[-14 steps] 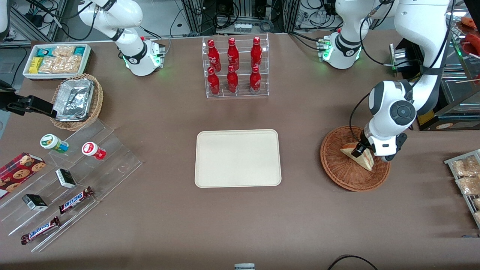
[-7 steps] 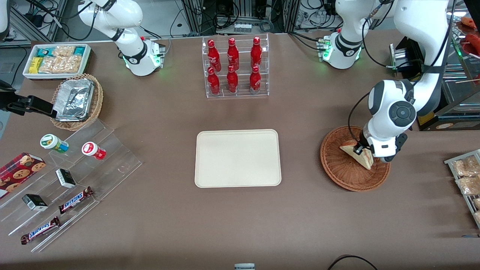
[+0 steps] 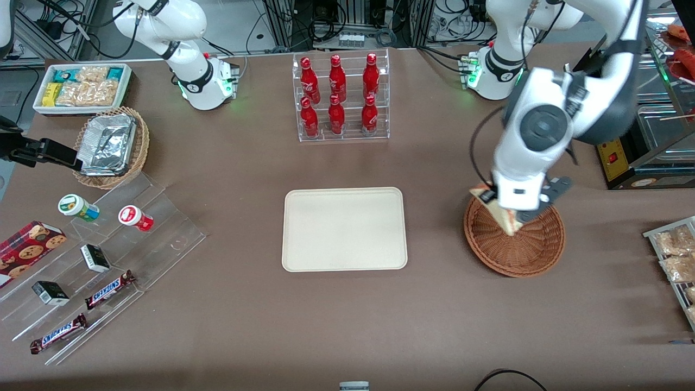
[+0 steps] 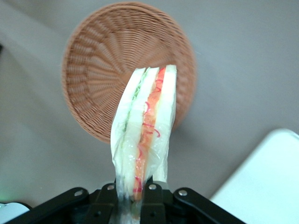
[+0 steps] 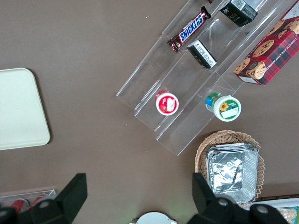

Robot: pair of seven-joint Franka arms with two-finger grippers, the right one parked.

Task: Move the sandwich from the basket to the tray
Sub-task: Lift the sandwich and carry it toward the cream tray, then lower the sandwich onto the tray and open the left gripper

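The sandwich [image 3: 509, 221] [image 4: 145, 130], a pale wedge in clear wrap with red and green filling lines, hangs in the air above the reddish-brown wicker basket [image 3: 529, 250] [image 4: 103, 60]. My left gripper [image 3: 507, 209] [image 4: 132, 198] is shut on the wedge's end, its black fingers pressed on both bread faces. The basket below it holds nothing else. The cream-white tray [image 3: 344, 228] [image 4: 266, 186] lies flat at the table's middle, beside the basket toward the parked arm's end, with nothing on it.
A clear rack of red bottles [image 3: 340, 98] stands farther from the front camera than the tray. A stepped acrylic stand with candy bars and cups [image 3: 103, 260], a tan foil basket [image 3: 111, 145] and a snack bin [image 3: 81, 87] sit toward the parked arm's end. Packaged snacks [image 3: 676, 260] lie at the working arm's edge.
My left gripper has risen from the basket with the sandwich in it and shifted toward the tray. The sandwich no longer rests on the wicker.
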